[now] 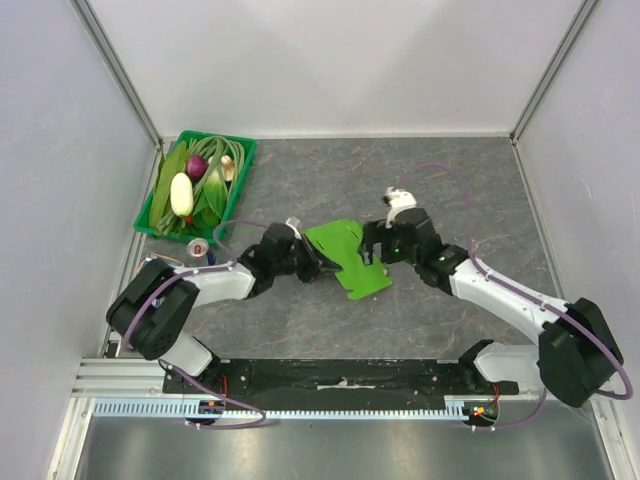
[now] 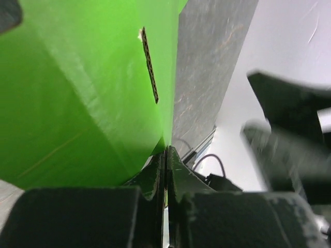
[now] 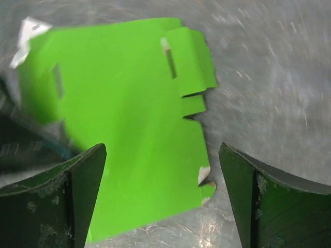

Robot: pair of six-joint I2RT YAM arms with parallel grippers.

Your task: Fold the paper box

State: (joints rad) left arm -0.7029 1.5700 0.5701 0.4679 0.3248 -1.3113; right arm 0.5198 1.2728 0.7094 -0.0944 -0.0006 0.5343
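Paper box (image 1: 345, 258) pinched by left claw (image 1: 319, 267), right claw (image 1: 372, 244) wide open over it, vegetable crate (image 1: 246, 162) well apart

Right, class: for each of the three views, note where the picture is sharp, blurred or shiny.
Top external: evenly lit and sharp throughout. Left wrist: a pale sheen runs across the bright lime-green card paper box, and a dark shape at the right is blurred. Right wrist: the card's edges and the grey table are smeared, the right pincer itself crisp.
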